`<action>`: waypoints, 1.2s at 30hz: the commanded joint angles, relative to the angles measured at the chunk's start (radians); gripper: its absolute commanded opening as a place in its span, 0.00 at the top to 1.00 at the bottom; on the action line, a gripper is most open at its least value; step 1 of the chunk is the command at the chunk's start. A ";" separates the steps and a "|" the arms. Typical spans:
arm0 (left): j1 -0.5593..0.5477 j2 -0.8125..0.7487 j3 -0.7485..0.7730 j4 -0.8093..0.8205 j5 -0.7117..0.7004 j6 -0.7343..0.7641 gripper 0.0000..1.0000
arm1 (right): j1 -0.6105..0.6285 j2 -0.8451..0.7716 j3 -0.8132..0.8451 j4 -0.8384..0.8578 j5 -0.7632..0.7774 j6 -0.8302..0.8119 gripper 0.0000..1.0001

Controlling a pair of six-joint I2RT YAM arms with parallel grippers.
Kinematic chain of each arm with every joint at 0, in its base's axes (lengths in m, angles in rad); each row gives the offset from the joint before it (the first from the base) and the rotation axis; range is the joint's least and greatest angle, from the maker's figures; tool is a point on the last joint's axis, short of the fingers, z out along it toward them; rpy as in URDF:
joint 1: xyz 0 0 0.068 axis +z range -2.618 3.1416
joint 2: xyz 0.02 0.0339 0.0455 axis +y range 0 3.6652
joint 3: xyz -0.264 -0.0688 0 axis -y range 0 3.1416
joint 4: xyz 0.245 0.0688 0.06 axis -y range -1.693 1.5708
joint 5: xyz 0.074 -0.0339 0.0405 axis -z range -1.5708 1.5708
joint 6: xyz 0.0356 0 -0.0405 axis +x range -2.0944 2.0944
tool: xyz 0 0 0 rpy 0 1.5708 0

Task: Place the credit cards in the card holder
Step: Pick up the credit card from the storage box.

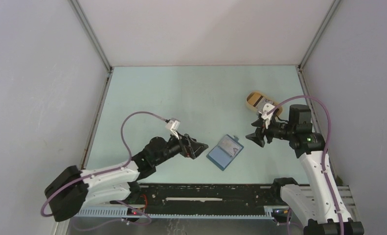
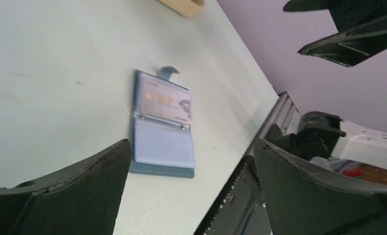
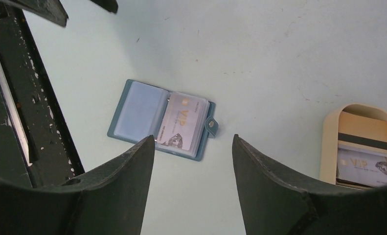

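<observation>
I am holding my left end effector (image 1: 200, 150) and right end effector (image 1: 255, 139) released and empty, either side of the open wallet (image 1: 225, 151) lying on the counter (image 1: 181, 98). One card (image 3: 181, 122) is sitting in its pocket; other cards (image 3: 365, 164) are lying in the tray (image 3: 328, 142).

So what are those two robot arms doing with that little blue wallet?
They are filling the wallet. It lies open on the table between the left gripper and right gripper, with one card already in a pocket. More cards wait in the tan tray. Both grippers are open and hold nothing.
</observation>
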 commanded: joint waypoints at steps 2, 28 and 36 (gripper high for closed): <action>0.006 -0.193 0.115 -0.396 -0.182 0.209 0.00 | -0.018 -0.014 0.048 0.003 -0.012 0.025 0.32; 0.006 -0.299 0.266 -0.550 -0.787 0.592 0.00 | -0.022 0.152 0.264 0.016 0.040 0.190 0.17; 0.016 -0.232 0.246 -0.350 -0.843 0.716 0.00 | -0.039 0.224 0.306 0.078 0.074 0.260 0.16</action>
